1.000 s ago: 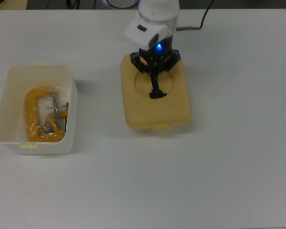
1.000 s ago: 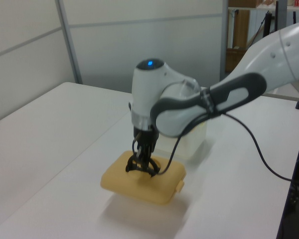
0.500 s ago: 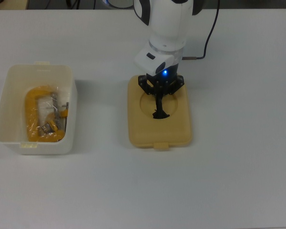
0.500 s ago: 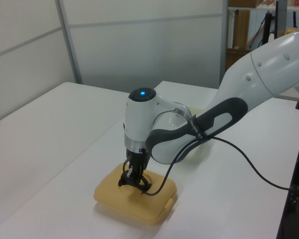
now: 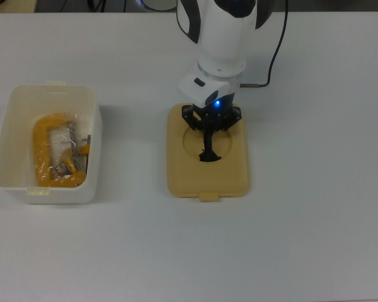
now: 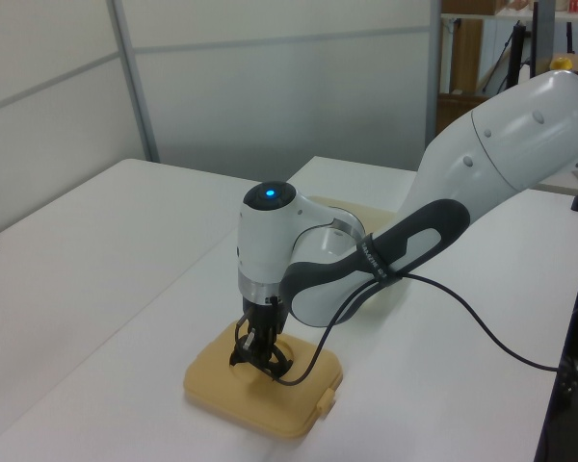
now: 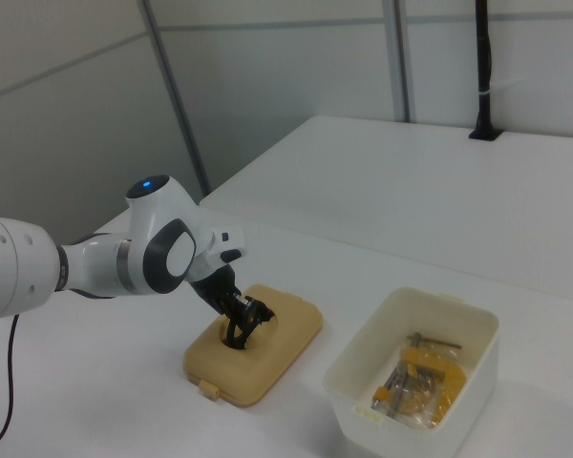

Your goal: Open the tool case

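One box, one lid, one arm – top view, left to right

An open white box (image 5: pixel 12 157) holding a yellow clamp (image 5: pixel 44 148) sits at left; the tan lid (image 5: pixel 179 167) lies flat mid-table, well apart – the arm reaches straight down, gripper (image 5: pixel 208 155) fingers pinched on the lid's black handle (image 5: pixel 209 157)

My arm (image 6: pixel 501 144) was glossy white with dark grey joint bands. Just above the black gripper (image 5: pixel 209 151), a small blue light (image 5: pixel 217 104) glowed on the wrist. A thin black cable (image 6: pixel 482 322) trailed off behind it.
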`<state>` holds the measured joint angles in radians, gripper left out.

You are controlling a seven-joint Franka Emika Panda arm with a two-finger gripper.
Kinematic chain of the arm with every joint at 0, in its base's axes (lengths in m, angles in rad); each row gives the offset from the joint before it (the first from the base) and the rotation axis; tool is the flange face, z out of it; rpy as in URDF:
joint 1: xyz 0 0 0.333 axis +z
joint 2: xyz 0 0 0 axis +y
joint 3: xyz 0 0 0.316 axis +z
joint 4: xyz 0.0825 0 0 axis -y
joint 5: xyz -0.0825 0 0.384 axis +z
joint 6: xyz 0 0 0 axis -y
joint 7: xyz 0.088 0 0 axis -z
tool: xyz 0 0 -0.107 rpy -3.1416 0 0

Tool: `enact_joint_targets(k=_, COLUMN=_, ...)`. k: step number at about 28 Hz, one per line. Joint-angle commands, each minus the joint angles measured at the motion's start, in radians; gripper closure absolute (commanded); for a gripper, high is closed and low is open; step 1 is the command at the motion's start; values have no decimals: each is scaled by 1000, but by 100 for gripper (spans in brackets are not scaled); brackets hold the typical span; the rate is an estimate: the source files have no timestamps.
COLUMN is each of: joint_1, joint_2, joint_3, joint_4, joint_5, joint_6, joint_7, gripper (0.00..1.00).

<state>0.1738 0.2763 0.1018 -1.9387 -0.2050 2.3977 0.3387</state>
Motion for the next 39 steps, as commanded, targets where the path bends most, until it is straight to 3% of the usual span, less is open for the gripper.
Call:
enact_joint_targets(k=1, joint_1=10, joint_2=11, joint_3=-10, joint_4=14, joint_5=-31, joint_6=20, joint_7=29, gripper=83)
enact_joint_targets(k=2, joint_1=10, joint_2=11, joint_3=-10, joint_4=14, joint_5=-31, joint_6=20, joint_7=25, gripper=72)
enact_joint_targets(k=5, joint_1=10, joint_2=11, joint_3=-10, joint_4=14, joint_5=-31, joint_6=20, joint_7=22, gripper=65)
enact_joint_targets(k=8, joint_1=10, joint_2=15, joint_3=-10, joint_4=24, joint_5=-31, joint_6=18, joint_7=22, gripper=35)
enact_joint_targets(k=11, joint_1=10, joint_2=20, joint_3=-11, joint_4=27, joint_5=-31, joint_6=18, joint_7=22, gripper=30)
enact_joint_targets(k=13, joint_1=10, joint_2=17, joint_3=-11, joint_4=30, joint_5=-31, joint_6=15, joint_7=25, gripper=17)
enact_joint_targets(k=14, joint_1=9, joint_2=14, joint_3=-14, joint_4=53, joint_5=-30, joint_6=5, joint_7=29, gripper=4)
enact_joint_targets(k=15, joint_1=9, joint_2=14, joint_3=-17, joint_4=66, joint_5=-30, joint_6=-5, joint_7=29, gripper=0)
enact_joint_targets(k=23, joint_1=-13, joint_2=-12, joint_3=-30, joint_4=168, joint_5=-25, joint_6=-153, joint_7=28, gripper=0)
enact_joint_targets(k=31, joint_1=-76, joint_2=-123, joint_3=-60, joint_4=260, joint_5=-8, joint_6=-416, joint_7=-16, gripper=0)
enact_joint_targets(k=35, joint_1=-112, joint_2=-166, joint_3=-91, joint_4=317, joint_5=65, joint_6=-544, joint_7=-136, gripper=0)
enact_joint_targets(k=39, joint_1=-114, joint_2=-203, joint_3=-148, joint_4=346, joint_5=127, joint_6=-638, joint_7=-239, gripper=0)
